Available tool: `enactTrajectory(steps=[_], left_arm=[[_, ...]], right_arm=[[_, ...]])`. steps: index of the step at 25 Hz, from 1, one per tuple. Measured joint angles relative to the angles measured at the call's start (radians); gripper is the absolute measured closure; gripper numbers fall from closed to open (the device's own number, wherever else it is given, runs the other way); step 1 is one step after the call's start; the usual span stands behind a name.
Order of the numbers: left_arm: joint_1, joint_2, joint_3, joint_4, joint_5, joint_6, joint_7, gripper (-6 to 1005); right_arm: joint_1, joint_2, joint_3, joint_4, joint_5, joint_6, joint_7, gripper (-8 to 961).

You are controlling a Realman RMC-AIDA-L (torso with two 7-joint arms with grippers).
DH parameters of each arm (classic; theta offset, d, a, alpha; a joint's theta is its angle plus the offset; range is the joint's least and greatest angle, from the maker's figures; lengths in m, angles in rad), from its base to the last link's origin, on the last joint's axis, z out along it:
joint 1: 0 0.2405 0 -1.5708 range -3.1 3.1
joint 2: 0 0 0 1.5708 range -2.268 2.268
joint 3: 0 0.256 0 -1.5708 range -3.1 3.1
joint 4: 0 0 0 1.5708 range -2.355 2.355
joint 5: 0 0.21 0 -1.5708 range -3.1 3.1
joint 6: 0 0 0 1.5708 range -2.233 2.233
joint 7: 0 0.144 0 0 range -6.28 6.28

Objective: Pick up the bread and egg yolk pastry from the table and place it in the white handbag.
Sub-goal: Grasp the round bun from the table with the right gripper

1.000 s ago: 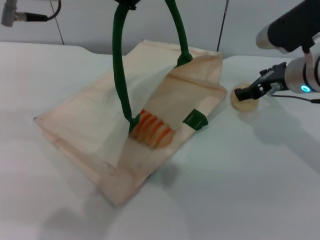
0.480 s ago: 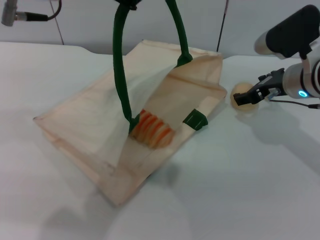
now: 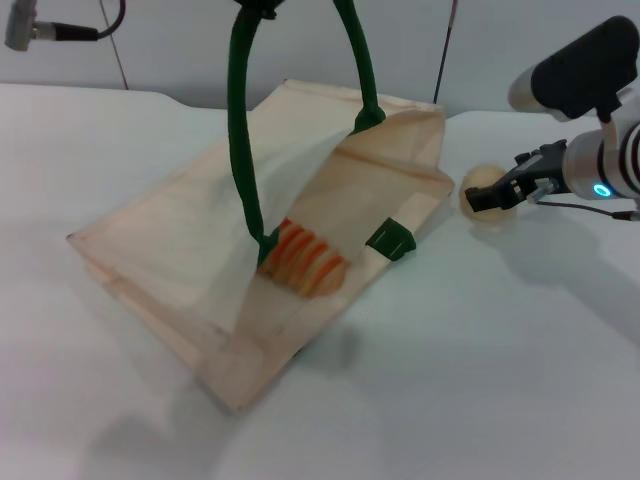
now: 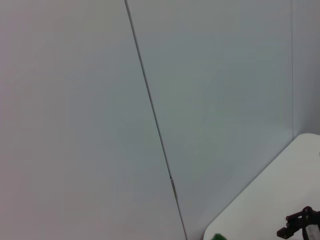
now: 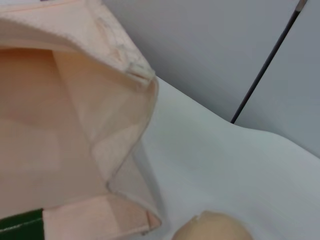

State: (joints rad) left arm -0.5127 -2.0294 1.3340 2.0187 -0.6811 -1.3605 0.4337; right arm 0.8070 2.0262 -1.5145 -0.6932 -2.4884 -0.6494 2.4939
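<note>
The white handbag (image 3: 200,240) lies tilted on the table with its mouth open toward the right. Its green handles (image 3: 238,130) are pulled up to my left gripper (image 3: 258,8), which barely shows at the top edge and is shut on them. The striped bread (image 3: 305,258) lies inside the bag's mouth. The egg yolk pastry (image 3: 480,182) sits on the table just right of the bag's far corner. My right gripper (image 3: 492,196) is at the pastry, fingers open. In the right wrist view the pastry (image 5: 212,229) shows beside the bag's rim (image 5: 135,70).
The white table (image 3: 480,380) stretches open in front and to the right. A grey wall (image 3: 480,40) stands behind the table. A cable and a small device (image 3: 30,28) are at the far left corner. The left wrist view shows mostly wall, with a corner of the table and my right gripper (image 4: 300,227) far off.
My right arm has moved slightly down and turned at the wrist while its gripper stayed at the pastry. The bag, the bread and the left arm have not moved.
</note>
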Motion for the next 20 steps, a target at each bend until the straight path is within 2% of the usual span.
enactTrajectory(steps=[14, 20], left_arm=[[-0.009, 0.000, 0.000, 0.000, 0.000, -0.012, 0.003, 888], [-0.009, -0.001, 0.002, -0.003, 0.000, -0.012, 0.007, 888]], right_arm=[[0.002, 0.003, -0.003, 0.038, 0.032, 0.032, -0.015, 70], [0.003, 0.003, -0.003, 0.054, 0.037, 0.033, -0.031, 263]])
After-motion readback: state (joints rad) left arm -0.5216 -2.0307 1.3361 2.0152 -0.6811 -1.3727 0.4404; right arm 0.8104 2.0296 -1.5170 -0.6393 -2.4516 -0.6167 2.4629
